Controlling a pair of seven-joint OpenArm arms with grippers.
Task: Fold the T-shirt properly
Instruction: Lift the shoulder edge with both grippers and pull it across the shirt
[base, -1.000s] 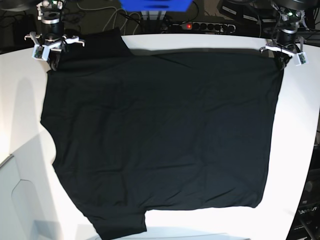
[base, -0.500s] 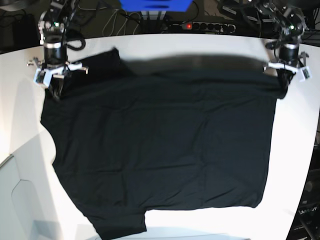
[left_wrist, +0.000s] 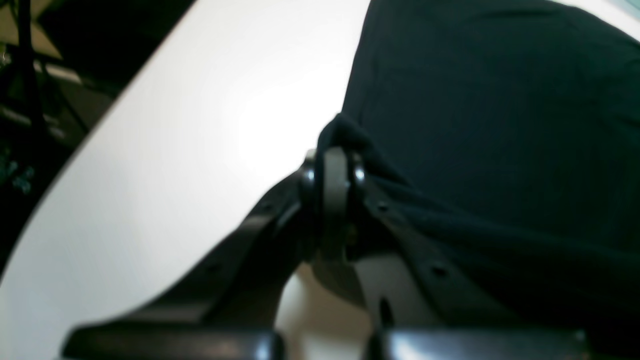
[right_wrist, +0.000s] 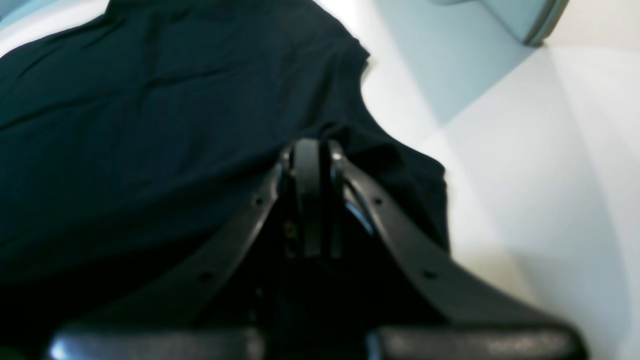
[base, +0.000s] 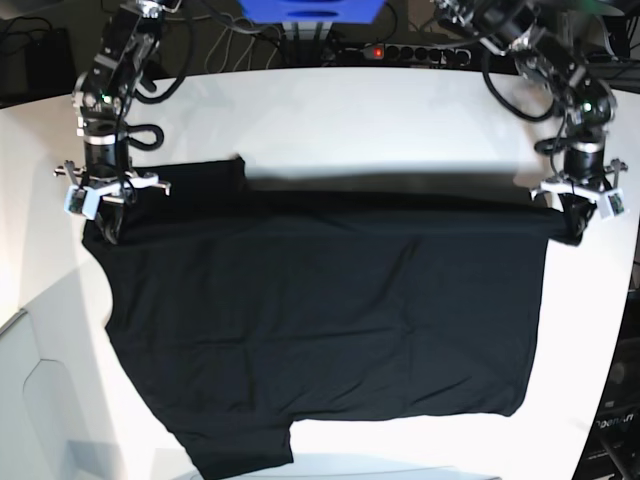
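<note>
1. T-shirt (base: 320, 330): black, spread over the white bench (base: 360, 110); the far edge is raised off the bench between the 2 hands, the near part lies flat.
2. Left hand (base: 570, 232): closed tight on a bunched corner of the T-shirt (left_wrist: 490, 100). In the left wrist view the fingertips (left_wrist: 336, 175) are pressed together with cloth wrapped around them; the rest of the cloth runs away to the far right of the hand (left_wrist: 334, 172).
3. Right hand (base: 103, 226): clamped on the other far corner. In the right wrist view the fingers (right_wrist: 311, 165) are held slightly apart by the cloth between them and dark cloth (right_wrist: 165, 115) gathers at the tips of the hand (right_wrist: 311, 155).
4. A sleeve lies just beyond the right hand, flat on the bench; another sleeve sits at the near edge, well apart from both hands.
5. Cloth between the hands is taut, with a shadow on the bench just beyond it.
</note>
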